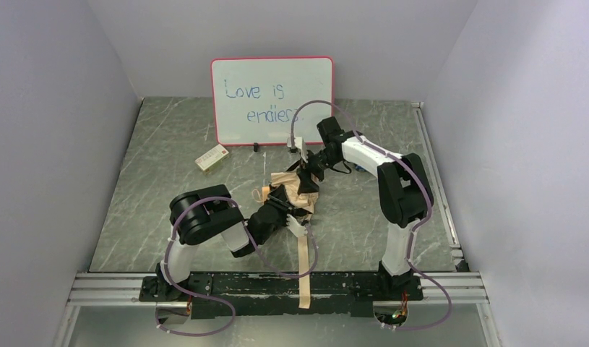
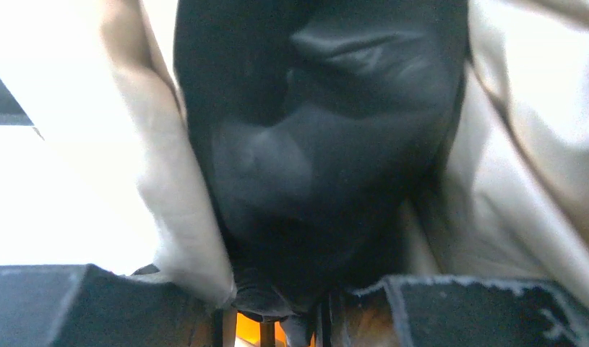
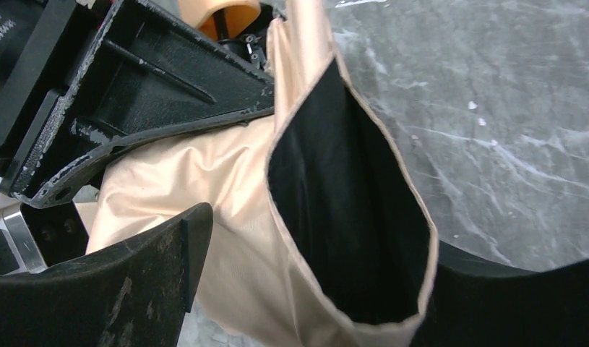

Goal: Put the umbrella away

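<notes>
The umbrella lies folded as a small tan and black bundle in the middle of the table. My left gripper reaches into it from the near side. In the left wrist view its fingers close round the gathered black lining and tan fabric, with the orange handle showing between them. My right gripper is at the bundle's far side. In the right wrist view it is open wide, with a loose fold of tan fabric and black lining between the fingers. The handle shows at the top.
A whiteboard leans on the back wall. A small white-red box lies left of the bundle. A long tan strip runs from the bundle over the front rail. My left gripper's body sits close to my right fingers.
</notes>
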{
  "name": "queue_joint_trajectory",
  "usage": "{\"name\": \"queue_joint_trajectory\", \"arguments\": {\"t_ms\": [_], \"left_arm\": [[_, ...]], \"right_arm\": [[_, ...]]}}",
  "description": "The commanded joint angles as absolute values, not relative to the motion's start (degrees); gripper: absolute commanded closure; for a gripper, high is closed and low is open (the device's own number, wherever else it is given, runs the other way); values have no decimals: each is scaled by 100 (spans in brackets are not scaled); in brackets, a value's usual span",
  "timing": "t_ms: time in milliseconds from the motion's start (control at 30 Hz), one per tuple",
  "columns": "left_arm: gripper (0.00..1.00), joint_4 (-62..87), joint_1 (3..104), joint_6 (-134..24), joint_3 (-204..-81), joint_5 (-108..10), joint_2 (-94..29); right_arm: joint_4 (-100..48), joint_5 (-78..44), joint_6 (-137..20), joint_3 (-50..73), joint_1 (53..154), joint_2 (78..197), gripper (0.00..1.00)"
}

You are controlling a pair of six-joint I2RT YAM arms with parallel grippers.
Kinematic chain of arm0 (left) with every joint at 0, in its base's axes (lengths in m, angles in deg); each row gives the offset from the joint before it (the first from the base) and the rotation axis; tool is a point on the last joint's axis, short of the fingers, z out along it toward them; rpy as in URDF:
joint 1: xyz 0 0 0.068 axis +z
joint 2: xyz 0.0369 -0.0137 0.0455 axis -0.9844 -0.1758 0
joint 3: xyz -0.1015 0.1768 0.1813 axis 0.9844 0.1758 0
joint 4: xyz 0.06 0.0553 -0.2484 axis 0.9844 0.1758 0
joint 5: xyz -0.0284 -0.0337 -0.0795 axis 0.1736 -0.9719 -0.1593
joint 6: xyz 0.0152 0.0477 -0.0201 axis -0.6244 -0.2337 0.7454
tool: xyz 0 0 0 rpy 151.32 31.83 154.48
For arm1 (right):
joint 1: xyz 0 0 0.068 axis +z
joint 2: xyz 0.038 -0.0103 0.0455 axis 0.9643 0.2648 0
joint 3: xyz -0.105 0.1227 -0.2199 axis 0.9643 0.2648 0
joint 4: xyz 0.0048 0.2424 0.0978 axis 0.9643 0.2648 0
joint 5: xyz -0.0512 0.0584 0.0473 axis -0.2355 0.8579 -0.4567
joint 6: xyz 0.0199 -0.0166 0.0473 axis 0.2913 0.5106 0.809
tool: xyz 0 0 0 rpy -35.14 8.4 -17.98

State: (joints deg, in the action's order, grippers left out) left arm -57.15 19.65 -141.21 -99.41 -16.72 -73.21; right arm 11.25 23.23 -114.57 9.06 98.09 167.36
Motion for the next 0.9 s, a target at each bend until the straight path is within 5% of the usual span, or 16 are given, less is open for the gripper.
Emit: {"name": "queue_joint_trajectory", "arguments": {"t_ms": [0,400,867], "left_arm": [[95,-5131,1826,-14048,-9834,-1991,-7551],[95,-5103,1815,-13844,-9854,-1946,-7470],[95,-4782,1791,-13355,-9985,-1939,-6924]], "right_arm": [[1530,2074,-11746,1160,9994,16692,19],[1582,1189,-11662,1393,10364,17036,23],[1279,485,-11330,1552,10425,17320,70]]}}
